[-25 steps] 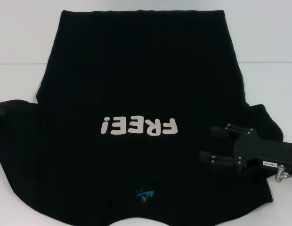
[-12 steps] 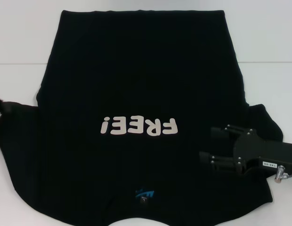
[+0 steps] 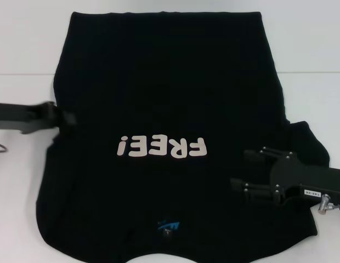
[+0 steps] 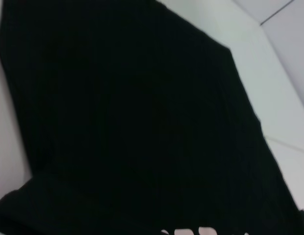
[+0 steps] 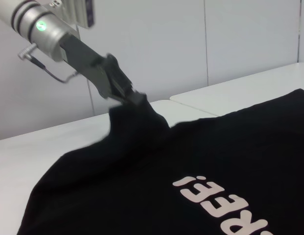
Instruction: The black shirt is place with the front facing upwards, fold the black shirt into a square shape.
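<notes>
Since a second ago the left sleeve is gone from where it lay spread on the table, and the left hand (image 3: 68, 118) has come in from the side with that sleeve pinched and pulled up. From the right wrist view you can see the left hand (image 5: 135, 99) clamped on a peak of black cloth, lifted clear of the white table (image 5: 39, 142).

Moving across, the black shirt (image 3: 164, 98) lies flat on the table (image 3: 301, 44), front up, collar end nearest the robot. White "FREE!" lettering (image 3: 162, 147) sits mid-chest and reads upside down from the head view, with a small blue logo (image 3: 169, 224) below it near the collar.

Over on the right, the right hand (image 3: 242, 169) sits low over the shirt's right side by the sleeve, fingers spread apart and holding nothing, same spot as before.
</notes>
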You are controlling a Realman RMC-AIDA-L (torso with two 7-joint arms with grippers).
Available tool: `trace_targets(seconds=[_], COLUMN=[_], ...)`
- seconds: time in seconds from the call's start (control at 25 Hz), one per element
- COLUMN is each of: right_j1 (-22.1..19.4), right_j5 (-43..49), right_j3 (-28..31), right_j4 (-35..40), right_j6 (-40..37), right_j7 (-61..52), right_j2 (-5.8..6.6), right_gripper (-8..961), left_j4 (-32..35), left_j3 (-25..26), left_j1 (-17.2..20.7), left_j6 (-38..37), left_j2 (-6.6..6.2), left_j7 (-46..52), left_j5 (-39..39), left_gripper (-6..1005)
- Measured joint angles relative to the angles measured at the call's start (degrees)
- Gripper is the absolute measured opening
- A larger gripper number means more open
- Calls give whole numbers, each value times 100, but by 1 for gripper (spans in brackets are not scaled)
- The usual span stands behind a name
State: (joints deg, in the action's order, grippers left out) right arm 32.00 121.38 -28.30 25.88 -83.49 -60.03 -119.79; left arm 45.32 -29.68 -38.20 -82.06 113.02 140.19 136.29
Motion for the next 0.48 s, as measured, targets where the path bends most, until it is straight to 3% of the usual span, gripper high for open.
trace_targets(seconds=[0.2,0.36,0.48], right_j1=[14,16,14], right_j5=[0,0,0], right_j3=[-18,-29,-25], right_j4=[-8,-14,-21], right_j6=[0,16,34], right_j7=[0,0,0], right_j2=[0,0,0], right_gripper=[851,851,851], left_j4=[-136,-677,-1194], left_j3=[-295,-275,-269], left_j1=[10,8,57], left_j6=[503,481,381], left_j2=[325,318,226], left_j7=[-10,-253,-544], left_j5=[-25,-474,-1100], left_gripper=[34,45,146])
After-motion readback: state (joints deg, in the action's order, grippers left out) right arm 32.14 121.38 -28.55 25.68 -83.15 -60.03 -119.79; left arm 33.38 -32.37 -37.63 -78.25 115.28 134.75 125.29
